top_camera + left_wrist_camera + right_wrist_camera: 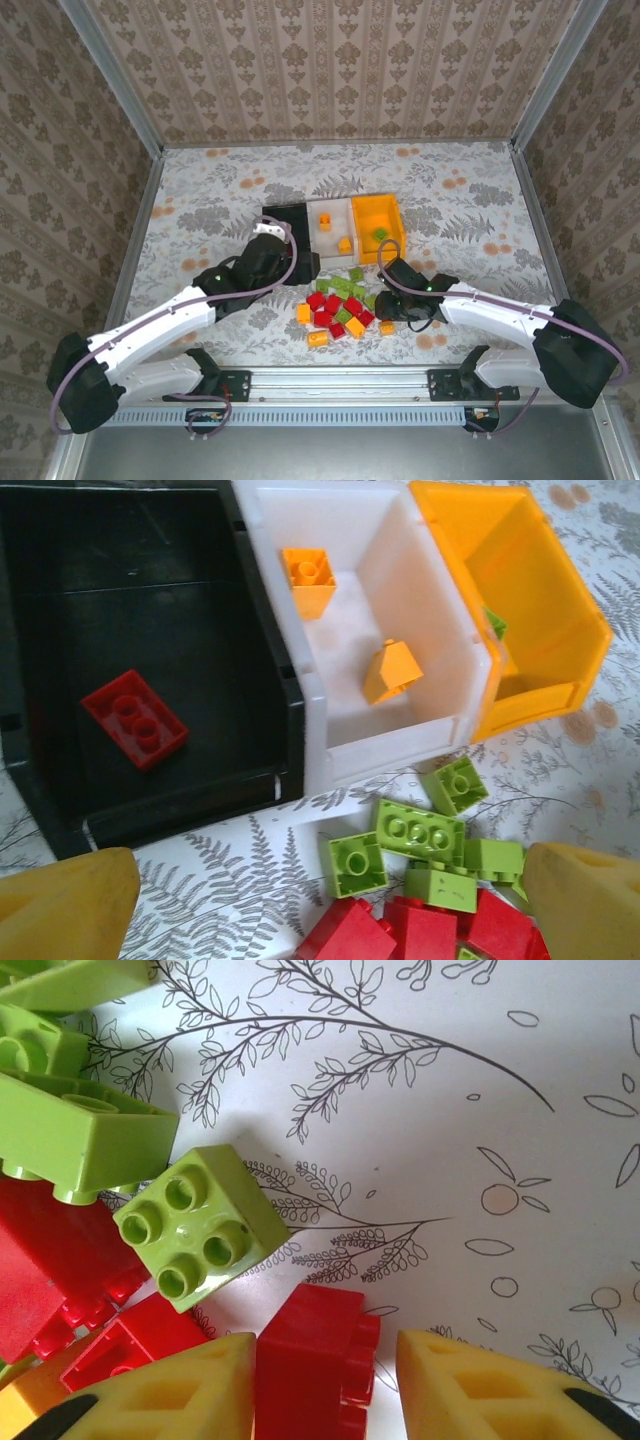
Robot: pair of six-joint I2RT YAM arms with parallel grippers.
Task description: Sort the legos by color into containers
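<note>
Your black bin [60, 780] holds one red lego [134, 718], white bin [400, 740] two orange legos [308, 578], orange bin [540, 700] one half-hidden green lego [494, 623]. Your left claw [325, 900] stands wide apart; right claw [325, 1360] straddles a red block [310, 1340], unclamped.

Left arm [150, 335], right arm [500, 315]: white links, black joints, mauve cables [292, 260]; end effector fingers [170, 1390] yellow, ribbed.

Overhead and wrist close-ups over legos [336, 303]

table [600, 760]: floral cloth | on it: black bin [120, 600], white bin [350, 630], orange bin [540, 590], loose legos [420, 832]
</note>
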